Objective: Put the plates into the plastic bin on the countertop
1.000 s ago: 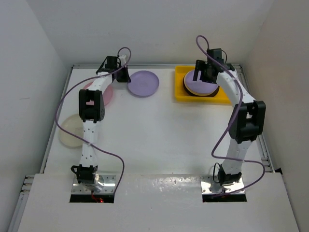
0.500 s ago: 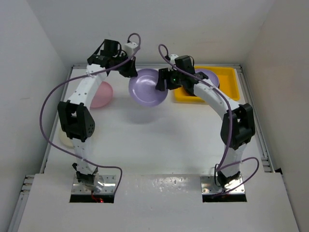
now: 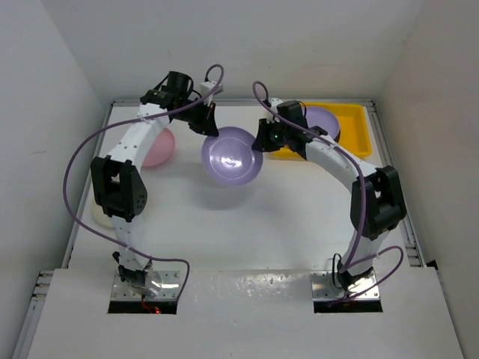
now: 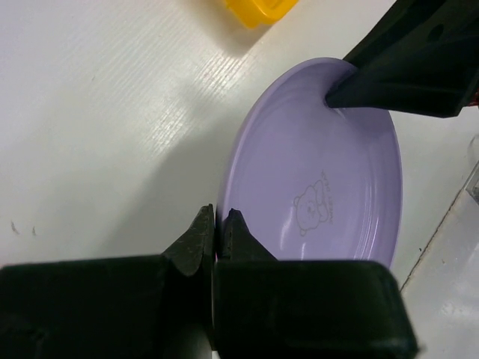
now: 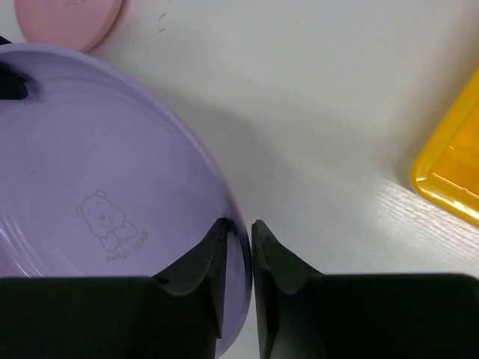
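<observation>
The left gripper [image 4: 218, 218] is clamped on one rim of a round lilac plastic plate [image 4: 322, 187], held above the flat white countertop [image 3: 247, 217]. The right gripper [image 5: 238, 228] straddles the opposite rim; I cannot tell whether it is clamped. This looks like a handover. Next, the right should grip firmly and the left let go, before the carry to the shallow yellow plastic bin [image 3: 353, 138].

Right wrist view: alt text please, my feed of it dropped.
The right gripper straddles the rim of a lilac plate printed with a small bear, above the white countertop. A pink plate lies at top left; a corner of the yellow bin shows at right.
</observation>
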You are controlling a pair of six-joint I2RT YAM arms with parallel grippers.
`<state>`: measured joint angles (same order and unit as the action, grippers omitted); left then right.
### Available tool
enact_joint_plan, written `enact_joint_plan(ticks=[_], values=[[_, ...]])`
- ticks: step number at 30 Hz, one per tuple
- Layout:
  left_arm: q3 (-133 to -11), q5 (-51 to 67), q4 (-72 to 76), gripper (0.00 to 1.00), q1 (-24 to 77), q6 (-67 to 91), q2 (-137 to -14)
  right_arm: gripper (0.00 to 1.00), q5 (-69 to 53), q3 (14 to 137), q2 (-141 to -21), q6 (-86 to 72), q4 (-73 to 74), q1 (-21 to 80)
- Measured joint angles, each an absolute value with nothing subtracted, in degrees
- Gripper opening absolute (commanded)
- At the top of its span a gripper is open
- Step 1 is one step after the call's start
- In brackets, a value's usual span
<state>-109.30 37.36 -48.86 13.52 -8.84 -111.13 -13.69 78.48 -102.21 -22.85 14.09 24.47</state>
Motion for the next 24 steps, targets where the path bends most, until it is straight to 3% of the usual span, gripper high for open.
enact_joint_plan(ticks=[2, 3, 5, 6, 7, 8, 10, 11, 12, 24], values=[[-109.30, 37.74, -48.86, 0.00, 13.52, -8.82, -111.13, 0.22, -14.44, 77.41, -102.06, -23.51, 12.62, 24.47], [-109.30, 37.89, -48.90, 0.00, 13.52, -8.82, -111.13, 0.18, -14.85, 77.03, -102.04, -23.83, 12.16, 24.45], [-109.30, 37.93, -48.93, 0.00, 13.52, -9.15, -111.13, 0.00, -15.88, 76.62, -102.04, -24.10, 11.68, 24.40], [-109.30, 37.91, -48.93, 0.01, 13.50, -9.54, -111.13, 0.00, -16.62, 76.55, -102.04, -24.23, 11.62, 24.27], [-109.30, 37.78, -48.86, 0.16, 13.34, -9.85, -111.18, 0.00, -17.45, 76.55, -102.02, -24.40, 11.53, 24.08], [-109.30, 37.74, -48.77, 0.39, 13.17, -9.93, -111.22, 0.00, -17.87, 76.51, -101.93, -24.71, 11.42, 24.03], [-109.32, 37.85, -48.42, 0.73, 13.13, -9.78, -111.26, 0.00, -18.02, 75.75, -101.34, -25.47, 10.50, 23.68], [-109.34, 37.95, -48.45, 0.83, 13.19, -9.23, -111.28, 0.00, -17.93, 75.18, -100.95, -26.30, 10.09, 23.62], [-109.36, 37.98, -48.49, 1.00, 13.28, -9.04, -111.28, 0.00, -18.02, 74.32, -100.49, -27.55, 9.10, 23.09], [-112.77, 31.64, -48.42, 1.00, 10.11, -6.79, -112.49, 0.00, -9.76, 69.23, -95.66, -42.33, 6.04, -0.38]])
